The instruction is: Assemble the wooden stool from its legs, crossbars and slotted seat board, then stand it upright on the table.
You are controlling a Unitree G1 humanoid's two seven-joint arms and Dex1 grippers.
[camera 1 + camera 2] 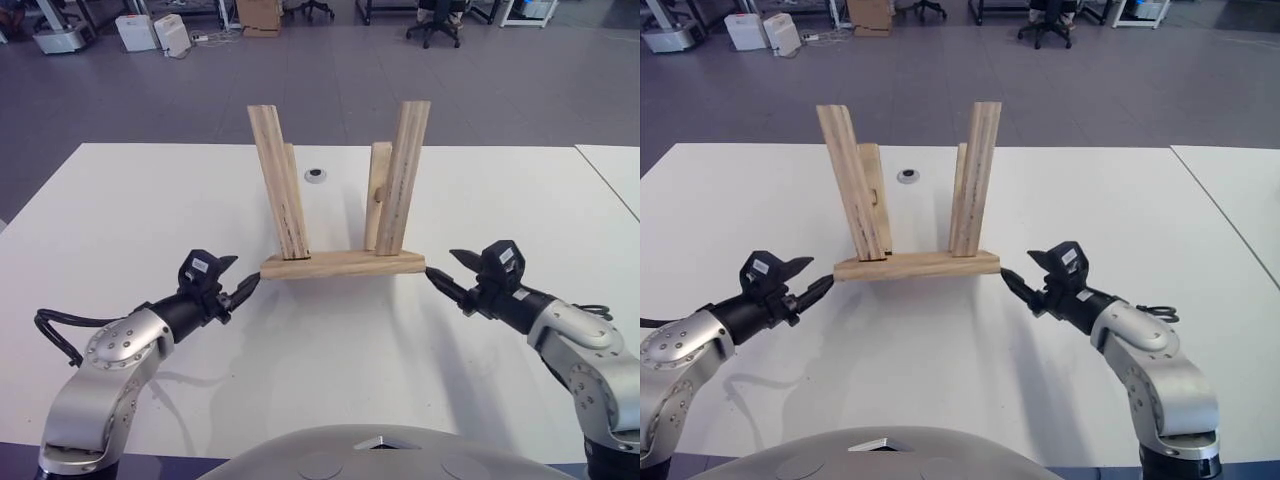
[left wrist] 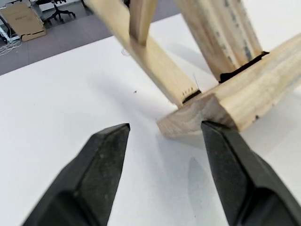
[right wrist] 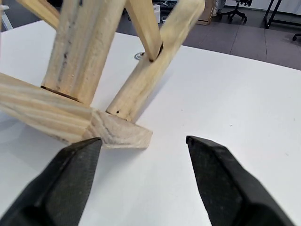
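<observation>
1. Stool (image 1: 340,215) looks assembled: legs (image 1: 281,180) and crossbars (image 3: 143,23) joined to seat (image 1: 343,264). It rests inverted at table (image 1: 150,200) centre.
2. Left gripper (image 1: 246,270) sits at the seat's 9 o'clock end and right gripper (image 1: 441,262) at 3 o'clock, both with jaws released and empty.
3. Remaining: flip it upright.

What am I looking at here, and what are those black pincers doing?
It is a humanoid robot with two arms. Two pictures come from cameras in its head, looking down; the other two come from a camera on each wrist. On the white table a wooden stool rests upside down: seat board flat, legs pointing up. The black pincers are its end effectors: the left end effector and right end effector sit open at opposite ends of the board, holding nothing.
</observation>
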